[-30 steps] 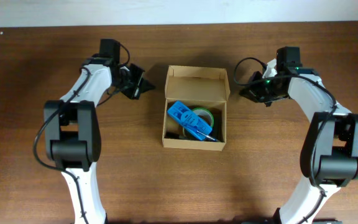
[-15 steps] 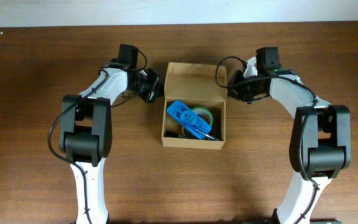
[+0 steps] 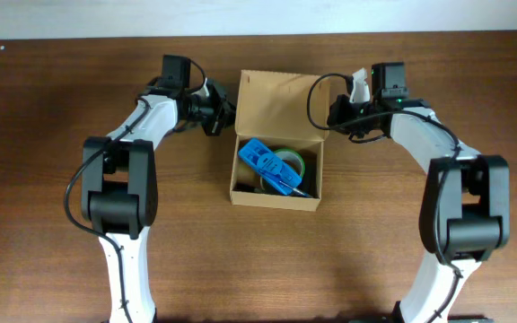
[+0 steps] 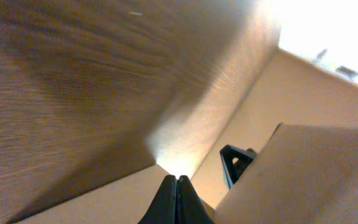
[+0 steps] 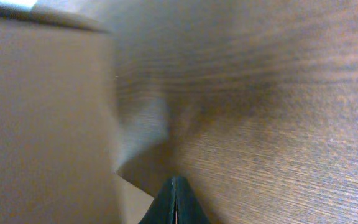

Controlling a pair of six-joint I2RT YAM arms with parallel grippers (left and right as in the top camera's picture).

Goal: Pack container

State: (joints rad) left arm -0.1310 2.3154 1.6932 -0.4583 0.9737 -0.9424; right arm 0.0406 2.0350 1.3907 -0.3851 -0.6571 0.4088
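Observation:
The container (image 3: 275,198) is a tan cardboard box at the table's centre, its hinged lid (image 3: 282,100) standing open at the far side. Inside lie a blue plastic case (image 3: 264,161), a green tape roll (image 3: 294,162) and a dark pen-like item. My left gripper (image 3: 226,115) is shut and empty, pressed against the lid's left edge. My right gripper (image 3: 334,117) is shut and empty at the lid's right edge. In the left wrist view the shut tips (image 4: 177,182) rest on cardboard (image 4: 303,174). In the right wrist view the shut tips (image 5: 174,182) sit beside the cardboard wall (image 5: 42,124).
The box stands on a brown wooden table (image 3: 52,224). A pale wall strip (image 3: 258,13) runs along the table's far edge. Both arm bases stand at the near edge, left and right of the box.
Both shut grippers swung inward from the sides to the lid's edges. The lid now shows larger and reaches further back, and the box has shifted slightly toward the far side.

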